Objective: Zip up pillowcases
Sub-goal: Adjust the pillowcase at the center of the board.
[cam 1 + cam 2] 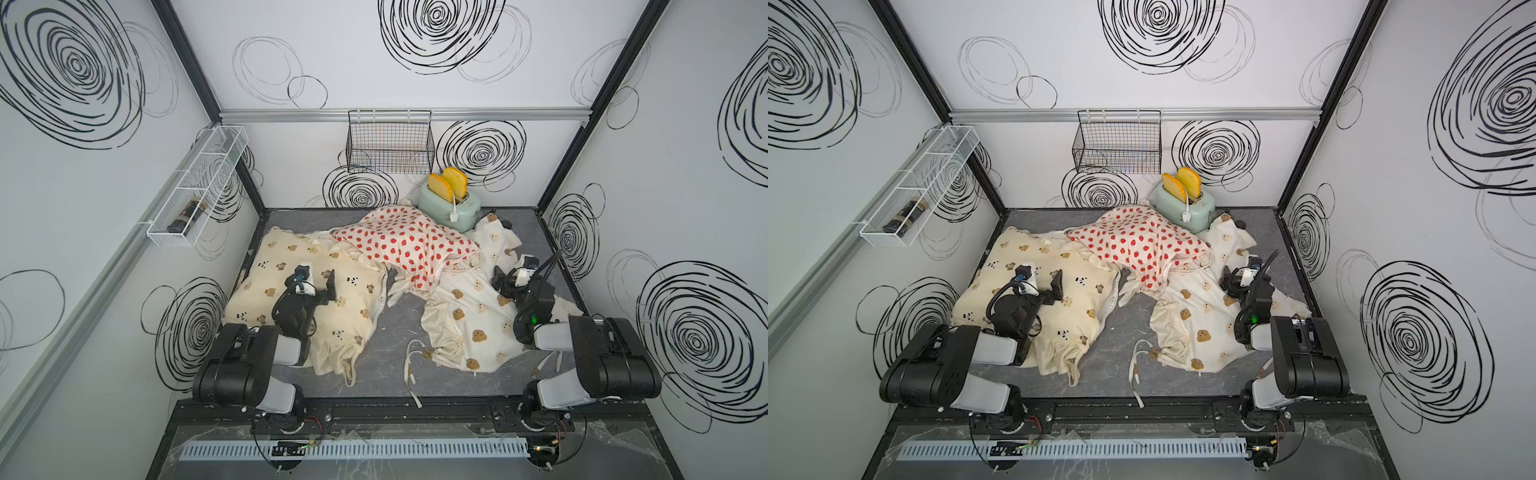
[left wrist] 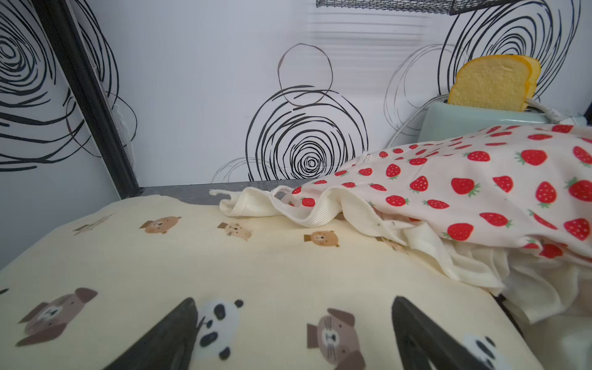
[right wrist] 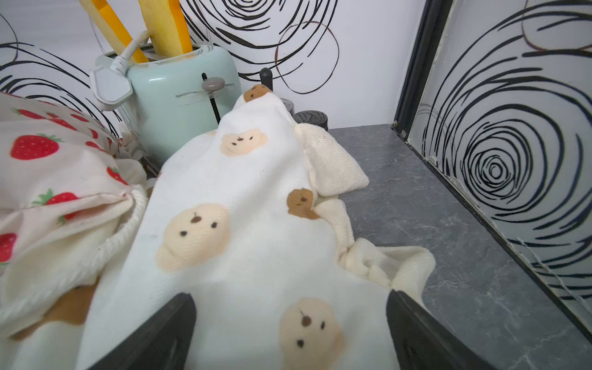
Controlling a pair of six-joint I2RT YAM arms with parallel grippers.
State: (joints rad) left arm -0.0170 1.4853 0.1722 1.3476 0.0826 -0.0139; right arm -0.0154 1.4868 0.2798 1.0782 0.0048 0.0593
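Observation:
Three pillowcases lie on the grey table (image 1: 386,332). The stuffed cream one with bears and pandas (image 1: 353,299) (image 2: 256,262) lies at the left. The strawberry one (image 1: 399,245) (image 3: 48,166) is draped at the back middle, over the edges of the other two. At the right, the white one with brown bear heads (image 1: 469,307) (image 3: 250,198) lies flat and rumpled. My left gripper (image 1: 322,284) (image 2: 293,301) hovers open over the cream case, holding nothing. Over the bear-head case my right gripper (image 1: 503,280) (image 3: 290,294) is open too, with only fabric below it.
A mint toaster (image 1: 451,208) with two bread slices stands at the back, touching the strawberry and bear-head fabric. A black wire basket (image 1: 388,141) hangs on the back wall; a white wire shelf (image 1: 199,187) is on the left wall. Loose ties (image 1: 411,365) trail toward the front edge.

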